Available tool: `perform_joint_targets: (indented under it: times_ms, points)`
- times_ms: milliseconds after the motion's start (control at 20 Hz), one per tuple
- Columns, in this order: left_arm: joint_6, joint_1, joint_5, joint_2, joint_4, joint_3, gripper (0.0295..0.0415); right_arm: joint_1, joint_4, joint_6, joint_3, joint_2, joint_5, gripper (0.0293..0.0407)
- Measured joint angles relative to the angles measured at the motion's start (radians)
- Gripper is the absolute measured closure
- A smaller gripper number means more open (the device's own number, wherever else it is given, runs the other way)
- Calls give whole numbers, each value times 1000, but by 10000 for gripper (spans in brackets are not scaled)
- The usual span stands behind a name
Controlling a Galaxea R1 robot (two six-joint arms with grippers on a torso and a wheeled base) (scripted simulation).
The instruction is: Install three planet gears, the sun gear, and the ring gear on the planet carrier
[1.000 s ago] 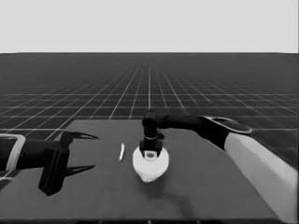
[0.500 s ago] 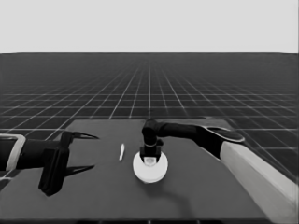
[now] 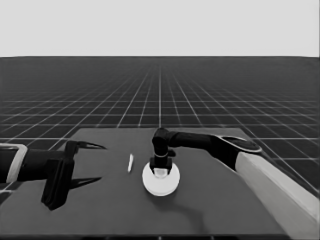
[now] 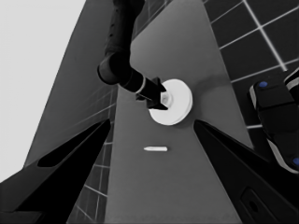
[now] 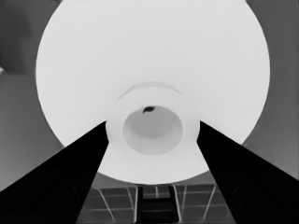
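Head view shows the right gripper (image 3: 161, 171) down on the larger round part (image 3: 160, 181), which lies mid-table, its fingers showing on either side of the hub. Right wrist view shows them closest, set against either side of the raised hub (image 5: 152, 125), clasping it. Left wrist view adds the thin white piece (image 4: 155, 149) lying apart beside the disc. Near the table's left edge, the left gripper (image 3: 84, 162) hangs spread wide, holding nothing.

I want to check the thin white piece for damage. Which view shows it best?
The left wrist view: the thin white piece lies flat and unobstructed on the table, apart from the round part. The head view shows it as a narrow sliver. The right wrist view does not show it.
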Motion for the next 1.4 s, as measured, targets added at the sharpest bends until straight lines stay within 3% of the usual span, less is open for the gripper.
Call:
perform_joint_targets:
  times_ms: [1400]
  points:
    - [0, 0, 0, 0, 0, 0, 326, -11, 1, 244, -1, 0, 1, 352]
